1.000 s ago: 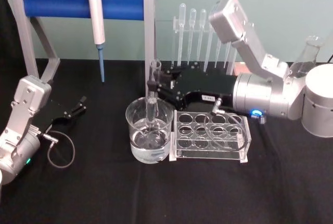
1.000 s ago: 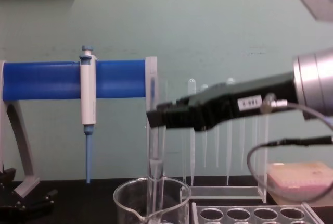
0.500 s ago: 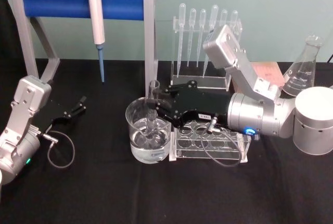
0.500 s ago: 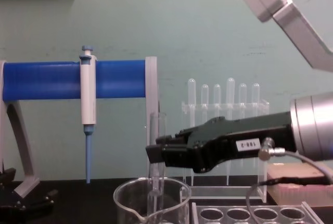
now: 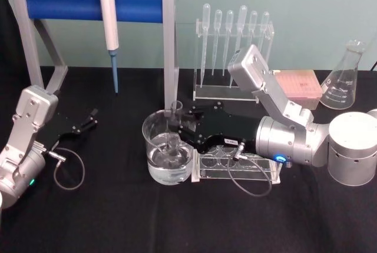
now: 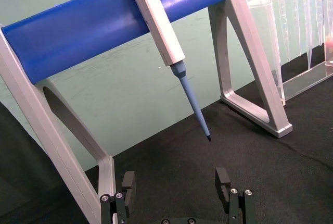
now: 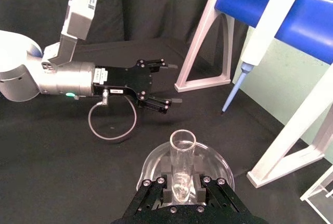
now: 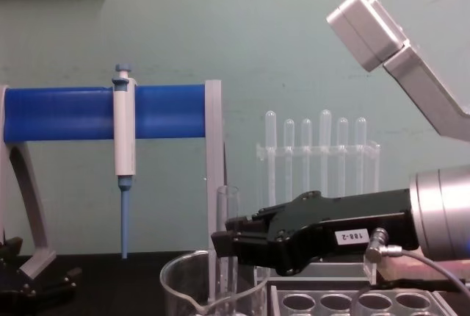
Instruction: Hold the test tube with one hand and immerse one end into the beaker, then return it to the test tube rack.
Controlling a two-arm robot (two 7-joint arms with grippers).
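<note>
The test tube (image 5: pixel 174 113) stands upright with its lower end down inside the beaker (image 5: pixel 154 160), which holds some clear liquid. My right gripper (image 5: pixel 177 127) is shut on the tube, just over the beaker's rim. In the right wrist view the tube (image 7: pixel 182 165) sits clamped between the black fingers (image 7: pixel 165 193), its open rim up, with the beaker (image 7: pixel 220 169) below. From the chest, the tube (image 8: pixel 230 212) rises above the right gripper (image 8: pixel 222 245) and the beaker (image 8: pixel 182 288). My left gripper (image 5: pixel 88 120) rests open on the table at the left, with nothing between its fingers (image 6: pixel 127 184).
A clear rack with round holes (image 5: pixel 256 169) lies right beside the beaker, under my right wrist. Behind stand a blue-barred frame (image 5: pixel 70 0) with a hanging pipettor (image 5: pixel 109 20), a pipette stand (image 5: pixel 232 53), a pink box (image 5: pixel 300 81) and a flask (image 5: pixel 343 85).
My right gripper has come down and toward me with the test tube, sinking its lower end deeper into the beaker. The left arm has not moved.
</note>
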